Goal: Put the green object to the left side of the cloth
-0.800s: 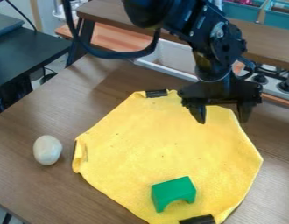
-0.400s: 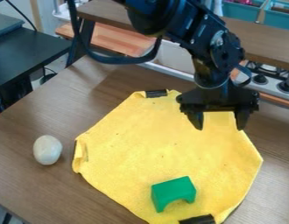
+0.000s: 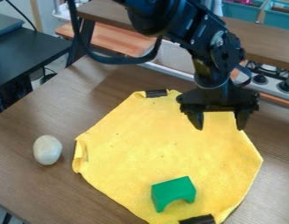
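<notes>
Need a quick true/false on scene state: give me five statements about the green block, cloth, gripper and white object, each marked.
1. The green block lies on the yellow cloth. True.
2. The gripper is closed on the green block. False: it is open and apart from the block, over the cloth's far part.
3. The white egg-shaped object sits on the cloth. False: it rests on the wooden table, beside the cloth.
4. The block's arched cutout faces the camera side. True.
5. The cloth is blue. False: it is yellow.
</notes>
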Tool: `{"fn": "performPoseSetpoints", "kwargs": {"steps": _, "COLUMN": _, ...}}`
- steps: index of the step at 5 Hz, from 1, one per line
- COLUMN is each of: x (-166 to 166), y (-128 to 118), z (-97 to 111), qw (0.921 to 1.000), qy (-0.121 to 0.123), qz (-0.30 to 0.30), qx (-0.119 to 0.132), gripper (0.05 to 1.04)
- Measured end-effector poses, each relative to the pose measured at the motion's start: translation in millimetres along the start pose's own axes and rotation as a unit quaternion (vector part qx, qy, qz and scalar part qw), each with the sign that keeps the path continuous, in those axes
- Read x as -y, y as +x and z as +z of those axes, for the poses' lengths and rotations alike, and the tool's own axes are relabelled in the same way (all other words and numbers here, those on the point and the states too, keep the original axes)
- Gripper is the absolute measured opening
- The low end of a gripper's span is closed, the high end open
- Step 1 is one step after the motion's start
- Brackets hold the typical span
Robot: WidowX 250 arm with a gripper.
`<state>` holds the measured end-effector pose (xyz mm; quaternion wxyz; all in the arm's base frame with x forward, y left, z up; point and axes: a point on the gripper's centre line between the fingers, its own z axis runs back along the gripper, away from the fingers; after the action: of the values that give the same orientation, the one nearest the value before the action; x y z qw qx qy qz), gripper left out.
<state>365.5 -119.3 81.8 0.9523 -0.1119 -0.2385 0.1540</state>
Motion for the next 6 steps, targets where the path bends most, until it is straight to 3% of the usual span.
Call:
{"fn": "performPoseSetpoints", "kwargs": {"steps": 1, "x": -0.1, "y": -2.7, "z": 0.0, "qw": 1.0, "qy": 0.0, "qz": -0.004, "qx": -0.009, "gripper": 0.999}}
{"fn": "performPoseSetpoints", "kwargs": {"steps": 2, "x": 1.3, "y": -9.7, "z": 4.2, "qw": 0.99, "qy": -0.02, "qz": -0.111, "qx": -0.084, "gripper": 0.999}}
{"fn": "performPoseSetpoints", "kwargs": {"steps": 3, "x": 2.2, "y": -9.9, "z": 11.3, "qw": 0.9627, "qy": -0.044, "qz": -0.222, "qx": -0.148, "gripper": 0.999}}
{"fn": "performPoseSetpoints", "kwargs": {"steps": 4, "x": -6.2, "y": -16.5, "z": 4.8, "qw": 0.9201, "qy": -0.058, "qz": -0.337, "qx": -0.19, "gripper": 0.999}}
{"fn": "performPoseSetpoints", "kwargs": {"steps": 5, "x": -19.1, "y": -31.4, "z": -5.2, "qw": 0.8916, "qy": -0.057, "qz": -0.403, "qx": -0.199, "gripper": 0.999}}
{"fn": "performPoseSetpoints", "kwargs": {"steps": 6, "x": -27.9, "y": -49.7, "z": -12.7, "qw": 0.8732, "qy": -0.09, "qz": -0.434, "qx": -0.203, "gripper": 0.999}}
